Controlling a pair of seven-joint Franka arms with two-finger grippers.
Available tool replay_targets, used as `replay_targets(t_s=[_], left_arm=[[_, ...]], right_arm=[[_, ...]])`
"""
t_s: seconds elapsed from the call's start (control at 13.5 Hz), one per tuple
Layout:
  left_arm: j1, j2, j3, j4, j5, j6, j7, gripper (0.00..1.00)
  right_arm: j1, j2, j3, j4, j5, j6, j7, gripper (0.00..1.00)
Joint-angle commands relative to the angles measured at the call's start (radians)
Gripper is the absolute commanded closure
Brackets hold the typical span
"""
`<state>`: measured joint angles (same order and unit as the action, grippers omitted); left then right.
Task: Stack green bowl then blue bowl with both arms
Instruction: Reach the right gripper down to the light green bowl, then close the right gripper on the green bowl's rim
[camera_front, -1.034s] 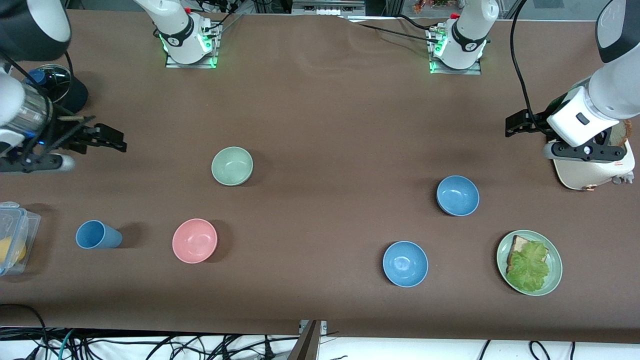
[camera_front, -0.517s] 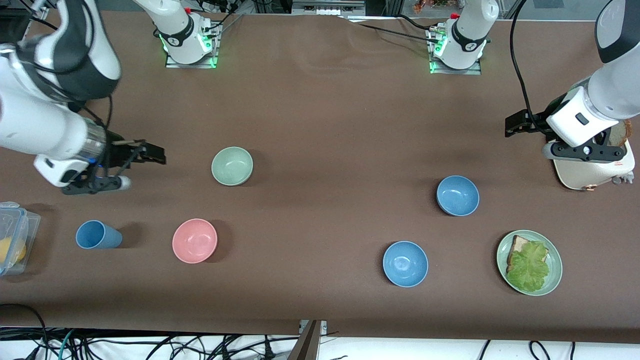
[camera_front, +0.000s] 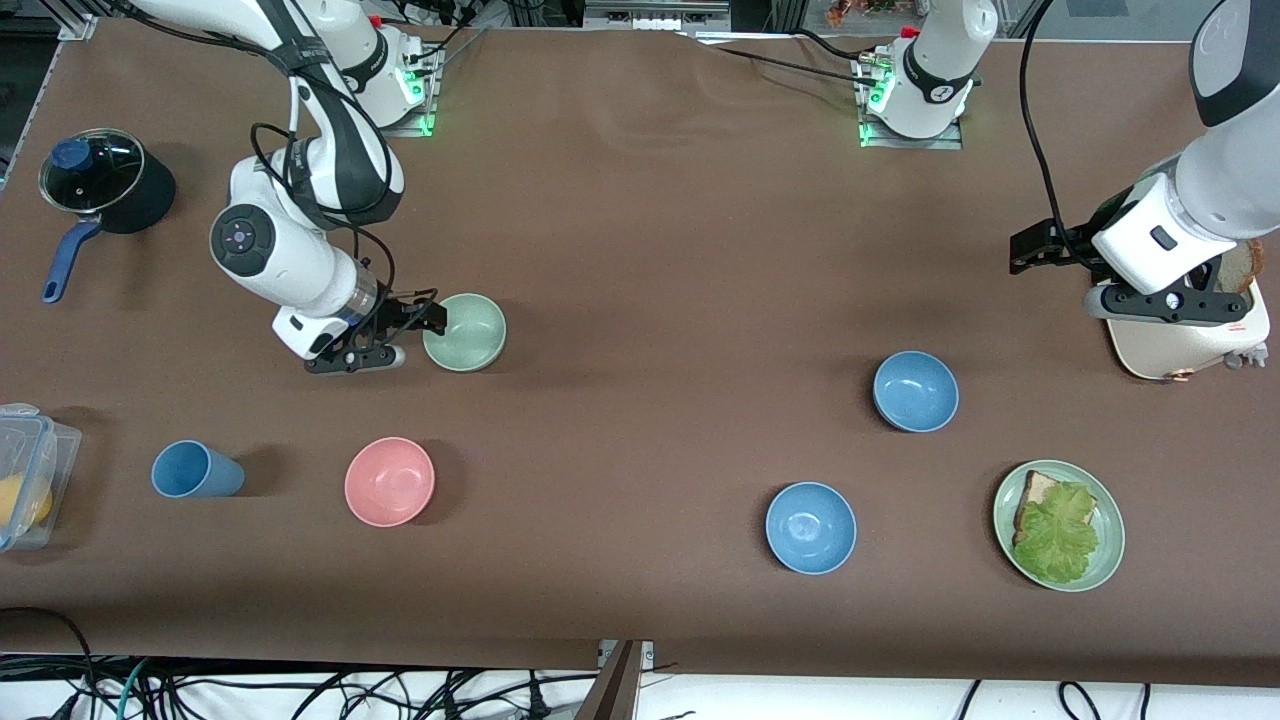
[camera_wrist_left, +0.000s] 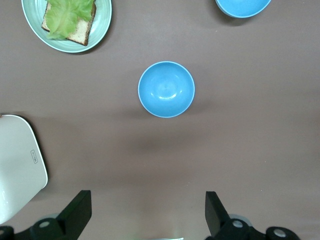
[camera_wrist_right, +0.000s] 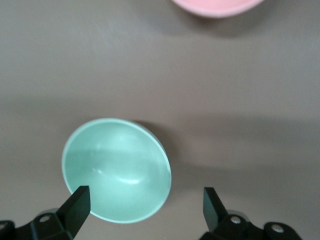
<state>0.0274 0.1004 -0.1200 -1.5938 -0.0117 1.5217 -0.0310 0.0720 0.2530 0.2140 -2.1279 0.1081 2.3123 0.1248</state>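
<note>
The green bowl (camera_front: 468, 333) sits upright on the brown table toward the right arm's end. My right gripper (camera_front: 425, 325) is open and well above the bowl's rim on the side toward the right arm's end. In the right wrist view the green bowl (camera_wrist_right: 116, 169) lies partly between the open fingers of my right gripper (camera_wrist_right: 145, 197). Two blue bowls stand toward the left arm's end, one (camera_front: 915, 391) farther from the front camera than the other (camera_front: 811, 527). My left gripper (camera_front: 1035, 252) is open and empty, up beside a white appliance. In the left wrist view, my left gripper (camera_wrist_left: 146, 202) is well short of the blue bowl (camera_wrist_left: 166, 89).
A pink bowl (camera_front: 389, 481) and a blue cup (camera_front: 195, 470) stand nearer the front camera than the green bowl. A black pot (camera_front: 100, 180) and a plastic box (camera_front: 25, 475) are at the right arm's end. A green plate with bread and lettuce (camera_front: 1100, 560) and a white appliance (camera_front: 1180, 345) are at the left arm's end.
My right arm has swung in from the table's end and come down toward the green bowl, uncovering the black pot. The left arm and all bowls have stayed still.
</note>
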Motion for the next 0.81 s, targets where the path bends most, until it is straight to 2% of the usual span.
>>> replay_targets(t_s=[0.0,0.52,0.59,0.74], left_arm=[[0.005,0.009,0.000,0.026,-0.024,-0.020,0.028,0.00],[0.002,0.009,0.000,0.023,-0.024,-0.032,0.026,0.00],[0.006,0.009,0.000,0.023,-0.025,-0.034,0.026,0.00],[0.005,0.009,0.000,0.023,-0.025,-0.034,0.026,0.00]], right_arm=[[-0.008,-0.054,0.004,-0.079,0.013,0.042,0.009,0.00],[-0.008,0.064,0.002,-0.092,0.015,0.202,0.009,0.02],[-0.008,0.069,0.002,-0.092,0.015,0.205,0.009,0.10],[-0.006,0.077,0.004,-0.098,0.015,0.206,0.042,0.40]])
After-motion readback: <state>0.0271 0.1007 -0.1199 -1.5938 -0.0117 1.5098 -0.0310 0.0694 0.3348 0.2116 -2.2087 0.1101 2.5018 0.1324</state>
